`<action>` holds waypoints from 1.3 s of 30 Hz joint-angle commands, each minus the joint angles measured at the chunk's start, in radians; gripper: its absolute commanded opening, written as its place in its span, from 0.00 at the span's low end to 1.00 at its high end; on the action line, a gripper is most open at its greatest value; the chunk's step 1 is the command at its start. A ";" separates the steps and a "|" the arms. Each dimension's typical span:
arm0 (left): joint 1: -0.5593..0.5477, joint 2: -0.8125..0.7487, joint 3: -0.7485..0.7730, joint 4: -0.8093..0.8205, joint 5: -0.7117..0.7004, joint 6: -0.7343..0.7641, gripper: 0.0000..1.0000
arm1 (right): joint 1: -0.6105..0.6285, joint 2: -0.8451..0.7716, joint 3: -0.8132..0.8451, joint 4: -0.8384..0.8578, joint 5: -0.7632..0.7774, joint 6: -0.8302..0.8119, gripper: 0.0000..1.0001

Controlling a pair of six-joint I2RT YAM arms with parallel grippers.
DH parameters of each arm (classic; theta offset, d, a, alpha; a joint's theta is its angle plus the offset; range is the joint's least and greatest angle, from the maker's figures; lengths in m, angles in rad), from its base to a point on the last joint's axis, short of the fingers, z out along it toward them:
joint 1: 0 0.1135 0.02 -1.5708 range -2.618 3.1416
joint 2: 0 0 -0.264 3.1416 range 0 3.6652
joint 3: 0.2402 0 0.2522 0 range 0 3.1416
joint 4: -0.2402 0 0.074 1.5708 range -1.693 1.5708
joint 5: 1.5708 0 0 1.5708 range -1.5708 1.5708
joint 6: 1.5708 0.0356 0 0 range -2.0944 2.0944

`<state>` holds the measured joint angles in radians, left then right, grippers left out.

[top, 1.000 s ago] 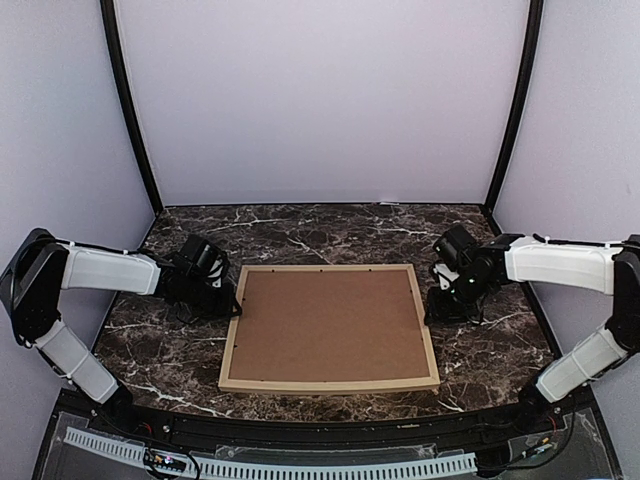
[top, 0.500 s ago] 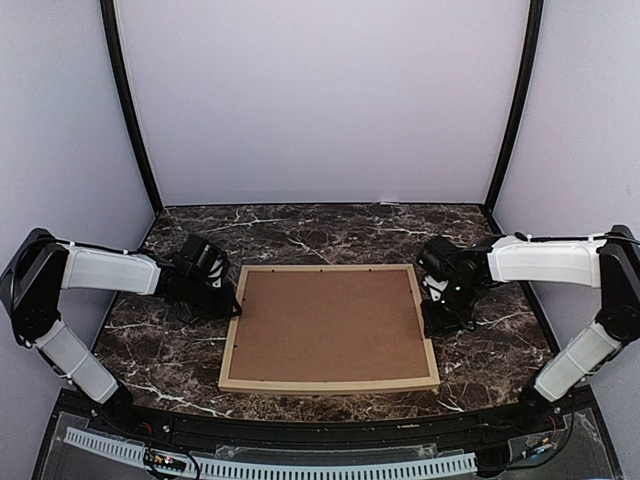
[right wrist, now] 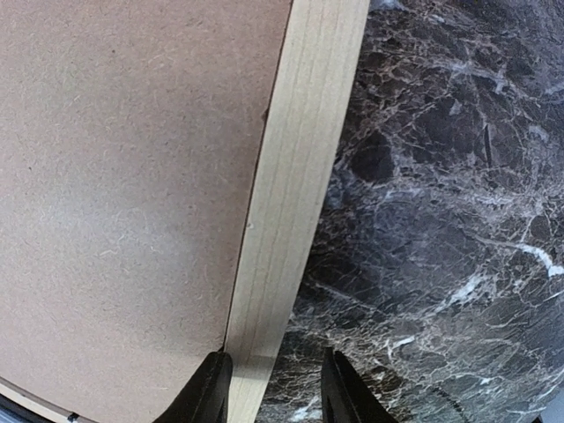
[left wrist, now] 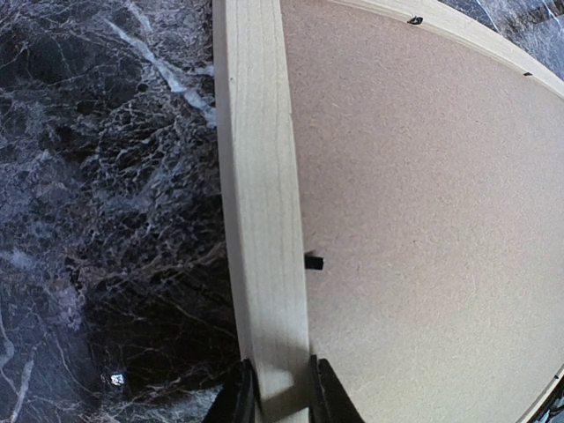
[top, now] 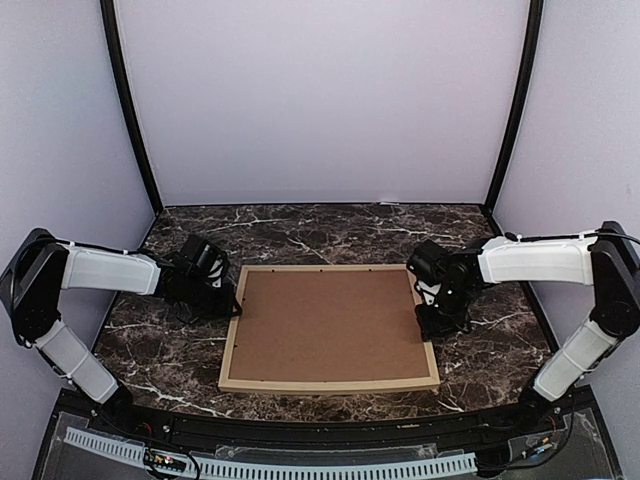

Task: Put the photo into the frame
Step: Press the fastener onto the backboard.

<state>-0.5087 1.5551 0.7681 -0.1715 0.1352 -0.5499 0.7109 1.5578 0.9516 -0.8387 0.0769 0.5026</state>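
Observation:
The frame (top: 330, 384) of light wood lies flat on the marble table with a brown backing board (top: 328, 322) filling it. The photo is hidden. My left gripper (top: 232, 308) is shut on the frame's left rail (left wrist: 260, 176), one finger on each side of the wood (left wrist: 282, 397). My right gripper (top: 428, 322) stands open astride the right rail (right wrist: 300, 159). Its left finger is at the rail's inner edge and its right finger hangs over the marble, apart from the wood (right wrist: 273, 388).
A small black clip (left wrist: 314, 262) sticks out from the left rail over the backing board (left wrist: 423, 220), and more clips dot the far rail (left wrist: 414, 19). Dark marble table (top: 330, 230) surrounds the frame. Purple walls close in the back and sides.
My right arm has moved a little, lowering its gripper at the right rail. The left arm and the frame have not moved.

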 commanded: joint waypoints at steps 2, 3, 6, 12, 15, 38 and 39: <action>-0.008 0.046 -0.035 -0.033 0.008 0.018 0.01 | 0.033 0.023 0.035 -0.036 0.027 0.017 0.36; -0.008 0.046 -0.035 -0.033 0.008 0.018 0.01 | 0.036 0.026 0.037 -0.039 0.031 0.018 0.36; -0.008 0.047 -0.035 -0.032 0.009 0.018 0.01 | 0.048 0.041 0.042 -0.048 0.038 0.023 0.36; -0.008 0.047 -0.038 -0.031 0.009 0.018 0.01 | 0.060 0.066 0.042 -0.050 0.053 0.035 0.35; -0.008 0.046 -0.039 -0.031 0.009 0.019 0.01 | 0.063 0.075 0.039 -0.045 0.053 0.039 0.35; -0.008 0.047 -0.037 -0.029 0.015 0.017 0.01 | 0.082 0.033 0.130 -0.128 0.136 0.047 0.37; -0.008 0.047 -0.036 -0.029 0.015 0.019 0.01 | 0.082 0.039 0.134 -0.142 0.153 0.051 0.37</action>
<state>-0.5087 1.5551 0.7677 -0.1711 0.1356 -0.5499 0.7895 1.5970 1.0641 -0.9012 0.1417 0.5339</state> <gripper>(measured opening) 0.197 0.375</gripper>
